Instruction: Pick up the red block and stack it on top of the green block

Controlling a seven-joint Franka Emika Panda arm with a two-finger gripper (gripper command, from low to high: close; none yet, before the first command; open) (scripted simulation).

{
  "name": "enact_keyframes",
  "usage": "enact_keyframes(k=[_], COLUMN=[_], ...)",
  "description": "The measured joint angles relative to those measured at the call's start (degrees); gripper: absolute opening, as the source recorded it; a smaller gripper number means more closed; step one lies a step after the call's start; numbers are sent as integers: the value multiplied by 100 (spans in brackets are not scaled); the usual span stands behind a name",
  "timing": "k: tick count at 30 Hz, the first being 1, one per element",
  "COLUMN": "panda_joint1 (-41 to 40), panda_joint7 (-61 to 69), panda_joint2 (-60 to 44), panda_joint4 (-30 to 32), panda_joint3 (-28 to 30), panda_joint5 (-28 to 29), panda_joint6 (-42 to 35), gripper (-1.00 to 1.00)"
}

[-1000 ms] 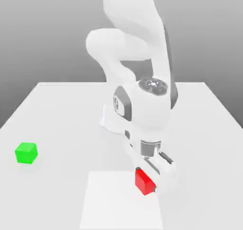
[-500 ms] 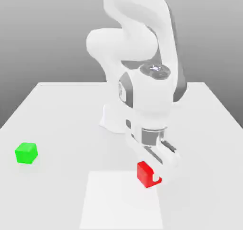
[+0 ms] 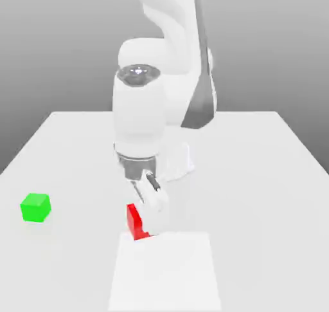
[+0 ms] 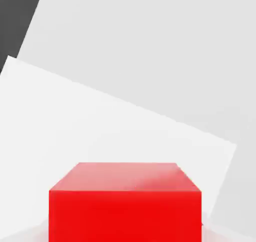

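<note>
Exterior view standing off table [image 3: 270, 169], looking slightly down across it toward arm base, taking in most of tabletop. Hand view riding on hand, looking down past red block [image 4: 125, 206] at very close range, pale square patch [image 4: 100, 131] lying beyond block. Both views sharing red block [image 3: 135, 222] and pale square patch [image 3: 167, 272] beneath it on table.

Soft, even, bright light — almost no cast shadows on the flat white table [image 3: 257, 175]. The small matte red cube [image 4: 125, 206] shows a pale sheen on top — edges crisp.
</note>
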State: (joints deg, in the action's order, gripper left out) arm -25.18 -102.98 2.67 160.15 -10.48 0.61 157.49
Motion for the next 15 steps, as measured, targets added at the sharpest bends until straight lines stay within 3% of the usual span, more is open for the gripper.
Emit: enact_keyframes(k=[15], panda_joint1=[-2243], panda_joint7=[2405], panda_joint2=[224], panda_joint4=[-199], panda_joint3=[1707], panda_joint5=[79], panda_joint6=[-414], gripper=[-100])
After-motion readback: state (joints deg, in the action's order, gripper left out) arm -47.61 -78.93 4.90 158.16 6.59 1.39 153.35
